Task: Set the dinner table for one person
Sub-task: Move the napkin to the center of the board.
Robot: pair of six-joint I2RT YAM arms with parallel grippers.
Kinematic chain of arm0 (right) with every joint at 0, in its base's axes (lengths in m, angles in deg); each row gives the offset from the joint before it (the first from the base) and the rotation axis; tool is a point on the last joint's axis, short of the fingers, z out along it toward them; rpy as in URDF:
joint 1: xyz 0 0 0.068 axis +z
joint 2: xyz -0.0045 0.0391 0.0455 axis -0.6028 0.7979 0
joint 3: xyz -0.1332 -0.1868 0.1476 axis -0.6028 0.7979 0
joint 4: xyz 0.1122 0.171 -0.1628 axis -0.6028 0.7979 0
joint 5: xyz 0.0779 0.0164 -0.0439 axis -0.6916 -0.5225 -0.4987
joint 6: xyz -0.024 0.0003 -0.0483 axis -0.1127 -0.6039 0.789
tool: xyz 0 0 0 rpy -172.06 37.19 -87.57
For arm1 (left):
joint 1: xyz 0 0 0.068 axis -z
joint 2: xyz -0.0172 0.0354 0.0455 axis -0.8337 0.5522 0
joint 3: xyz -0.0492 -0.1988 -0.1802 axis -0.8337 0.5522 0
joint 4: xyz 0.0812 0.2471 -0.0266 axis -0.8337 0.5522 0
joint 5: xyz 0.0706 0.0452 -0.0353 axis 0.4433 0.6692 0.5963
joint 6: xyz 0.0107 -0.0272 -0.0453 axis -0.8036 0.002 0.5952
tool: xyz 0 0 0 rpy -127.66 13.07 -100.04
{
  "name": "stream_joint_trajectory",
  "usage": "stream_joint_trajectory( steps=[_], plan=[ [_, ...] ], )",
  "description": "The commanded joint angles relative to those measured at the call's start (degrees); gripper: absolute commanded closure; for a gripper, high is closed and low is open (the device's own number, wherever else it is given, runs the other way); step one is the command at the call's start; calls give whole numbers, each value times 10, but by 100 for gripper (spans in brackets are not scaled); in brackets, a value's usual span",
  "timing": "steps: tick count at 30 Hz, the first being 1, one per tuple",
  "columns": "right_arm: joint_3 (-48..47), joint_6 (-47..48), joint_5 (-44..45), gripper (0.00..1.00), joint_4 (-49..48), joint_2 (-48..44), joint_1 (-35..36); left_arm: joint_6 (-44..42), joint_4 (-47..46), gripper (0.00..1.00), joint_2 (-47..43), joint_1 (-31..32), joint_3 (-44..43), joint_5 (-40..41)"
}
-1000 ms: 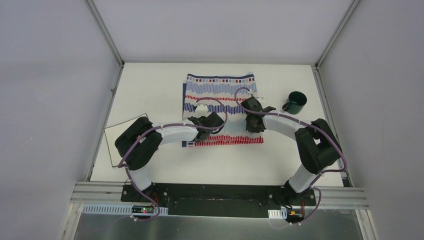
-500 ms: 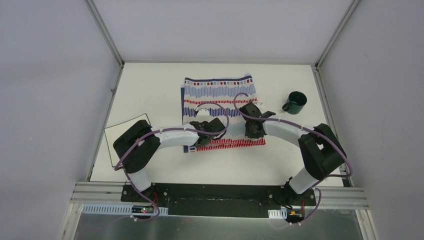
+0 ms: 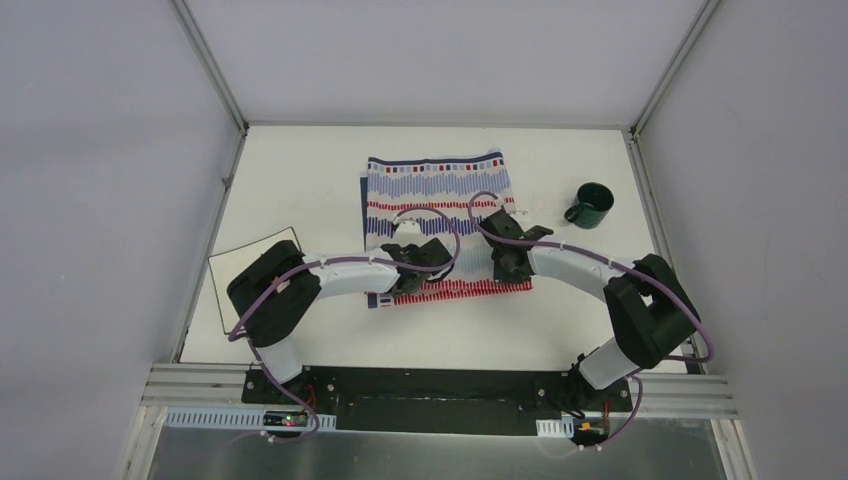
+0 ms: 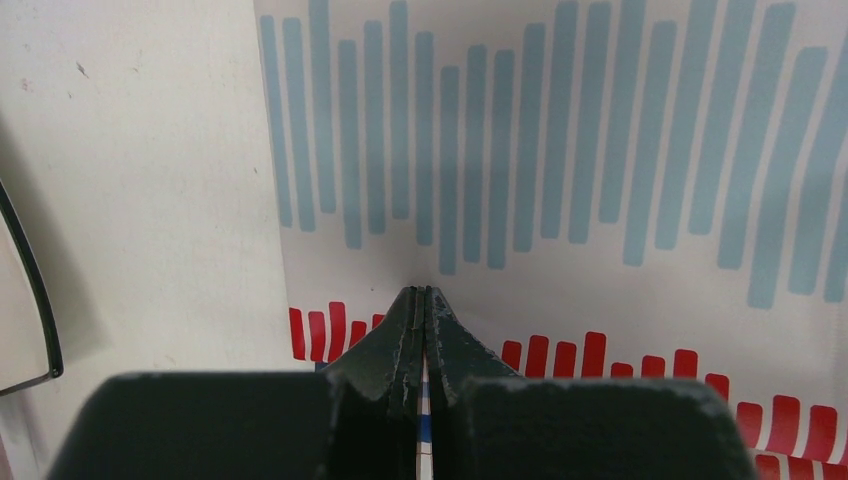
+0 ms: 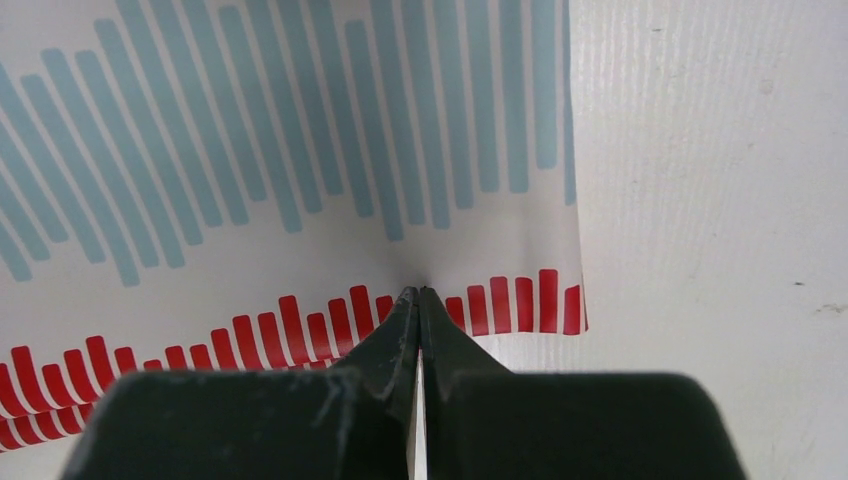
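A red, blue and white striped cloth [image 3: 440, 195] lies on the white dinner table [image 3: 300, 175]. My left gripper [image 3: 403, 284] is shut on the cloth's near edge by its left corner. In the left wrist view the left gripper [image 4: 424, 292] pinches the cloth [image 4: 560, 150], and a strip of fabric shows between the jaws. Over by the right corner, my right gripper [image 3: 510, 274] is shut on the same near edge. The right wrist view has the right gripper [image 5: 419, 291] closed on the cloth [image 5: 300, 130] at its red bars.
A dark green mug [image 3: 590, 204] stands to the right of the cloth. At the table's left edge lies a white square plate [image 3: 238, 268], partly under my left arm; its dark rim [image 4: 30, 290] shows in the left wrist view. Grey rails [image 3: 215, 200] border the table.
Both grippers have drawn back toward the arm bases, dragging the cloth's near edge with them. The cloth now lies flatter and closer to the near side.
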Motion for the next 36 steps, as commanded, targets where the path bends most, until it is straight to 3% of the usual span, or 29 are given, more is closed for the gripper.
stream_joint_trajectory(
  steps=[1, 9, 25, 36],
  plan=[
    [-50, 14, 30, 100, 45, -27, 3, 10, 76, 100, -5, 14, -5, -46],
    [-150, 60, 70, 100, 79, -26, 1, -17, 153, 100, -62, 14, -74, 26],
    [-308, 122, 56, 100, 47, 170, -84, -48, 180, 100, -161, 14, -114, 113],
    [-291, 120, 38, 100, 38, 188, -100, -46, 191, 100, -196, 13, -106, 124]
  ],
)
